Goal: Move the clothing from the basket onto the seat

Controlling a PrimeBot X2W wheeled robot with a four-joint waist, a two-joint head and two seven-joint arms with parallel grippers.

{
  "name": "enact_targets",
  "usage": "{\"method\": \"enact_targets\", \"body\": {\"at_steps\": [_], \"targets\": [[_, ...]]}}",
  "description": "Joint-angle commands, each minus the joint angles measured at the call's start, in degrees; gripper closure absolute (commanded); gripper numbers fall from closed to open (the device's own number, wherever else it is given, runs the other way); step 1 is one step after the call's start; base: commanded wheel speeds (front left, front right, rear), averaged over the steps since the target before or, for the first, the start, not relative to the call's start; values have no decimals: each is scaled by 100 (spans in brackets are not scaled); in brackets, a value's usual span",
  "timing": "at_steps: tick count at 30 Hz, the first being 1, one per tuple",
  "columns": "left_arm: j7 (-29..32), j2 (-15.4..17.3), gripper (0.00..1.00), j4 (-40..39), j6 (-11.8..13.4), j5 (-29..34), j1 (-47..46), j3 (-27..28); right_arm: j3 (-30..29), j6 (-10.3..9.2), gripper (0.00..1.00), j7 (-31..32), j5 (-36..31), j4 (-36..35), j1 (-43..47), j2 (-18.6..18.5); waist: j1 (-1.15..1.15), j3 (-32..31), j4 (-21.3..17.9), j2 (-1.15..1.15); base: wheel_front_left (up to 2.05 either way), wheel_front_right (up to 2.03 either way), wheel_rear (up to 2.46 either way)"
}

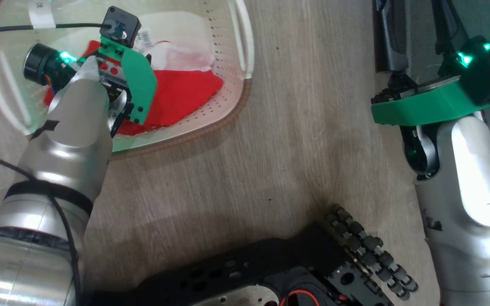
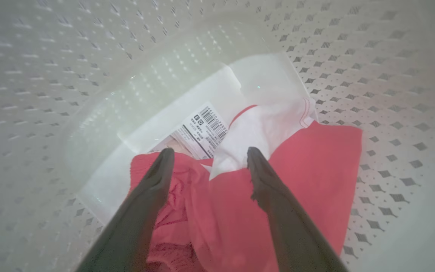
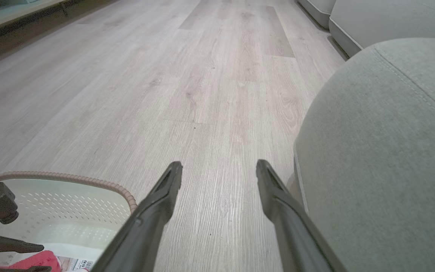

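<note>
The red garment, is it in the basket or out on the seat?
In the basket: the red garment lies crumpled on its floor, the left hand open over it.

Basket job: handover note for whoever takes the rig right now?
Left gripper: open, down inside the basket, poised at the clothing, no grip.
Right gripper: open, empty, over the floor beside the seat.
Done: the reach into the basket only; the clothing lies in it.
Left: close on the clothing, lift it out, put it on the seat.
</note>
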Motion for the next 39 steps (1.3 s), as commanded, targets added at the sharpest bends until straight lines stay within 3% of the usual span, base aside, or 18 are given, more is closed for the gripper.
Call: {"method": "enact_targets", "body": {"at_steps": [1, 19, 21, 22, 25, 29, 39], "targets": [[-13, 125, 0, -15, 13, -38, 0, 68, 68, -2, 0, -37, 66, -157, 197, 19, 0, 98, -105, 0, 0, 0, 0], [44, 284, 0, 638, 190, 66, -144, -239, -10, -2, 0, -37, 261, -434, 507, 19, 0, 524, -418, 0, 0, 0, 0], [48, 283, 93, 680, 207, 109, -106, -312, -99, -2, 0, -37, 285, -471, 588, 19, 0, 501, -429, 0, 0, 0, 0], [69, 280, 100, 700, 191, 111, -82, -336, -146, -2, 0, -37, 327, -483, 620, 19, 0, 485, -435, 0, 0, 0, 0], [-119, 256, 100, 719, 171, 4, -96, -297, -290, -2, 0, -37, 384, -480, 659, 19, 0, 400, -428, 0, 0, 0, 0], [-663, 71, 100, 601, 104, -240, -61, -171, -452, -2, 0, -37, 280, -368, 767, 19, 0, 28, -144, 0, 0, 0, 0], [-1920, -159, 100, 117, -118, -1220, 656, 240, -939, -2, 0, -37, -221, -58, 1323, 19, 0, -1622, 844, 0, 0, 0, 0]]}}
